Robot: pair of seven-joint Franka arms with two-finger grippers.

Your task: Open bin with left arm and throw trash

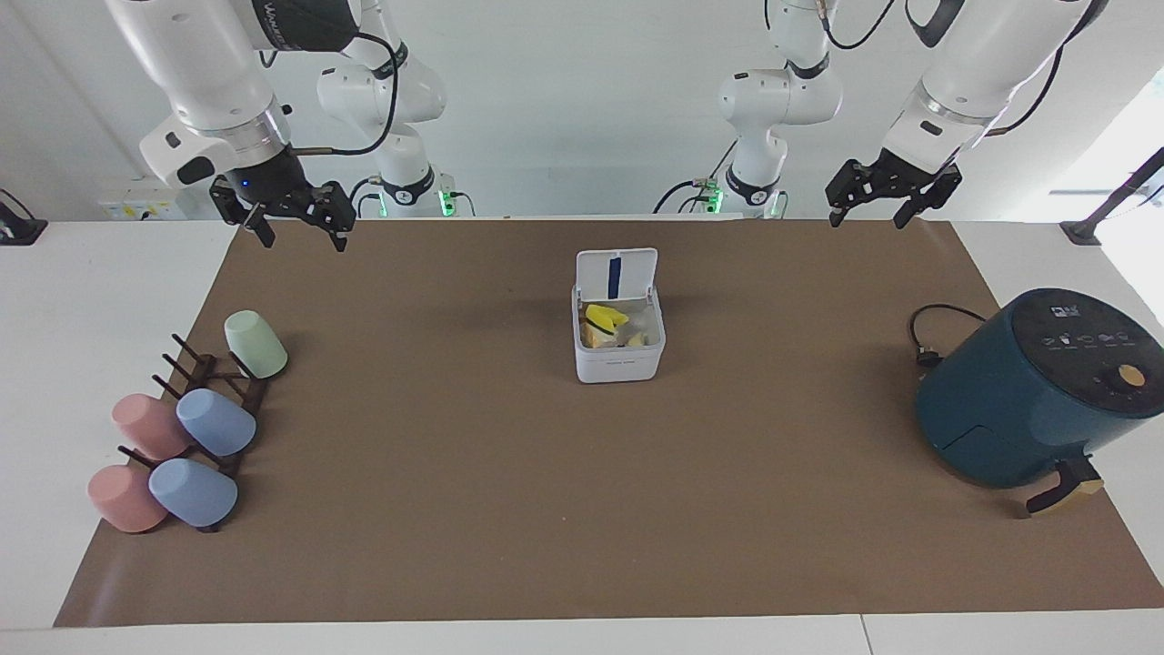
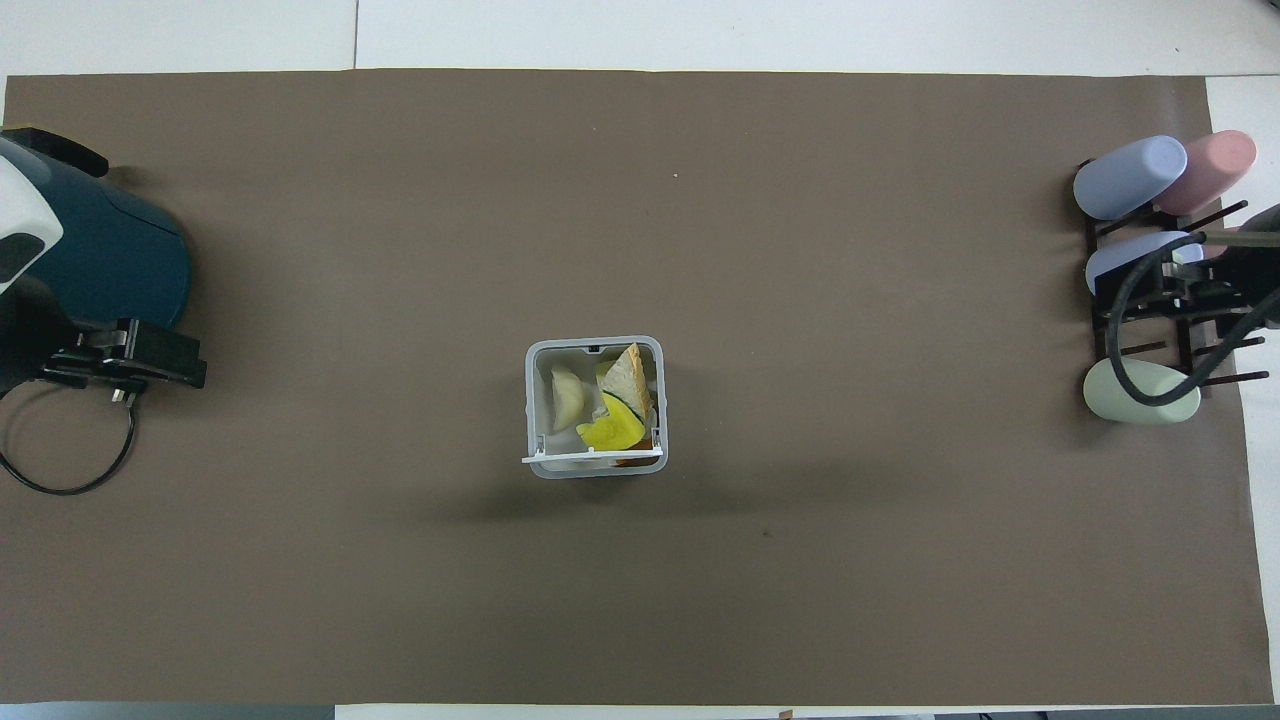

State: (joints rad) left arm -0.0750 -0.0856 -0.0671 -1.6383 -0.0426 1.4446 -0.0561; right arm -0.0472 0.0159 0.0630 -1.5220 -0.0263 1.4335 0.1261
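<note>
The white bin [image 1: 618,364] stands mid-mat with its lid [image 1: 617,271] hinged upright, blue stripe showing. Inside lies the trash: an off-white oval piece [image 2: 566,397], a cream wedge [image 2: 630,376] and a yellow chunk [image 2: 612,430], the yellow also showing in the facing view [image 1: 604,317]. My left gripper [image 1: 866,216] hangs open and empty, high over the mat's edge by the robots, toward the left arm's end. My right gripper [image 1: 303,238] hangs open and empty over the mat's corner at the right arm's end. Neither touches the bin [image 2: 594,343].
A dark-teal air fryer [image 1: 1037,391] with its black cord [image 1: 928,337] sits at the left arm's end. A dark rack [image 1: 214,400] with several pastel cups [image 1: 216,423] sits at the right arm's end. A brown mat [image 1: 582,509] covers the table.
</note>
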